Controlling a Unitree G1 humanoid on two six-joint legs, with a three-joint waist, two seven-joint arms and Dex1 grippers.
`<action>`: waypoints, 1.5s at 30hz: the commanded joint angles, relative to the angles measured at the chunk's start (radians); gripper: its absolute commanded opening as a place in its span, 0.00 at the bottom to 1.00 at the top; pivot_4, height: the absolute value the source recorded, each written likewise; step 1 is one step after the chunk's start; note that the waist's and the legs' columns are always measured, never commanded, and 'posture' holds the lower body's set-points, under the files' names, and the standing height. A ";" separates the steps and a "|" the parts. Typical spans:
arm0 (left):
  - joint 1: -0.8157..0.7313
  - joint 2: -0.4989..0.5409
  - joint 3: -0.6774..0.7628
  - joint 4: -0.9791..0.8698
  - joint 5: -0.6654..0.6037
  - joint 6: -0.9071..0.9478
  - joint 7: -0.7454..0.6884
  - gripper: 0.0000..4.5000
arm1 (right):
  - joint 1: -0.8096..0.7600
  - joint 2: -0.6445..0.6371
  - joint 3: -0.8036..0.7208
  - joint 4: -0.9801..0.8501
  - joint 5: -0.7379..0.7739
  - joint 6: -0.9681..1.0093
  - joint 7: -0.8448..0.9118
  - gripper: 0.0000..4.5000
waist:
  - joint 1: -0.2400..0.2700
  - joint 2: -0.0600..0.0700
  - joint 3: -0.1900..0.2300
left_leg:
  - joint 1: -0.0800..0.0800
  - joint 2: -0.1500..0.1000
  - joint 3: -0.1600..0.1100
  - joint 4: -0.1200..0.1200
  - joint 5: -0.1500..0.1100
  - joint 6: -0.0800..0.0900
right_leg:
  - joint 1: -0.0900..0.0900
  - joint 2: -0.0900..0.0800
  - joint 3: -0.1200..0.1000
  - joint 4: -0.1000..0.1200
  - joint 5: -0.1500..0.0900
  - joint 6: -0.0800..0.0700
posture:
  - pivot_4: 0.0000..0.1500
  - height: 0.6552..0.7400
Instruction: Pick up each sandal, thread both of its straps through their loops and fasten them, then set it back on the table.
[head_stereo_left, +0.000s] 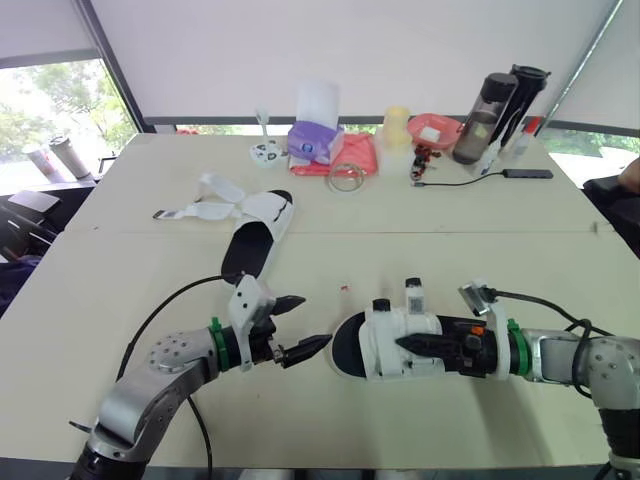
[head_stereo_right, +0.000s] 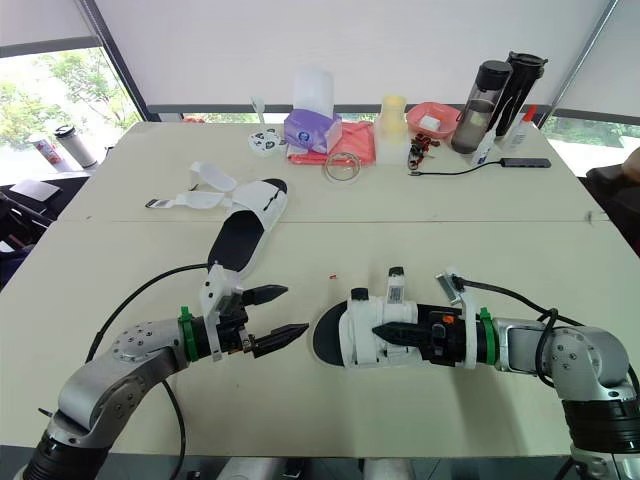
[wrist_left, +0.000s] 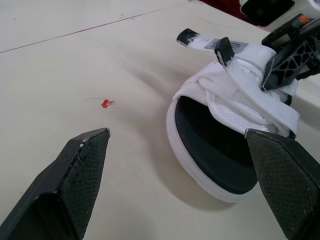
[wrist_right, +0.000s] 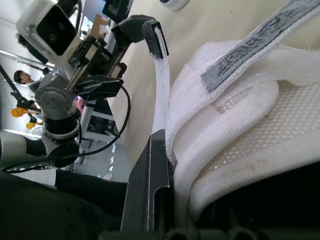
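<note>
Found near sandal (head_stereo_left: 380, 362) flat on table (head_stereo_left: 480, 235), front centre, black insole up, open end pointing to the robot's left. Noted two strap ends (head_stereo_left: 413, 290) with dark tips standing up off its white upper; could not tell whether either passed through a loop.

Recorded right gripper (head_stereo_left: 402, 343) reaching in from the right and clamped on the near sandal's upper. Saw one black finger lying across the top of the webbing, pressed flat against it in the right wrist view. Could not see the other finger, hidden beneath.

Found left gripper (head_stereo_left: 312, 322) spread wide and holding nothing, just beside the near sandal's open end and not touching it. Saw in the left wrist view its fingers (wrist_left: 82, 165) framing the insole.

Logged far sandal (head_stereo_left: 258, 232) further back and left of centre, sole down, with loose straps (head_stereo_left: 205, 210) unfastened and splayed flat toward the left.

Marked red speck (head_stereo_left: 345, 288) on the table between the two sandals. Noted bottles (head_stereo_left: 500, 110) and other clutter along the far edge, well apart from both sandals.
</note>
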 joint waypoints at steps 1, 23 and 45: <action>-0.021 -0.012 -0.014 -0.013 0.005 -0.029 -0.010 1.00 | -0.062 0.042 -0.179 0.006 0.150 -0.020 -0.114 0.01 | 0.000 0.000 0.000 | 0.000 0.000 0.000 0.000 0.000 0.000 | 0.000 0.000 0.000 0.000 0.000 0.000 | 1.00 1.00; -0.189 -0.171 -0.227 0.177 0.261 -0.277 -0.012 1.00 | -0.348 0.370 -0.560 0.272 0.210 -0.628 -1.383 0.01 | -0.007 0.005 0.000 | 0.002 0.000 0.004 0.000 0.005 -0.005 | -0.005 0.001 0.004 0.013 0.001 -0.001 | 1.00 1.00; -0.208 -0.187 -0.205 0.265 0.292 -0.319 -0.036 1.00 | -0.216 0.443 -0.488 0.158 0.137 -0.708 -1.301 0.99 | -0.007 0.010 -0.001 | 0.012 0.001 0.004 0.001 0.006 -0.004 | 0.005 0.005 0.004 0.014 0.000 -0.001 | 1.00 1.00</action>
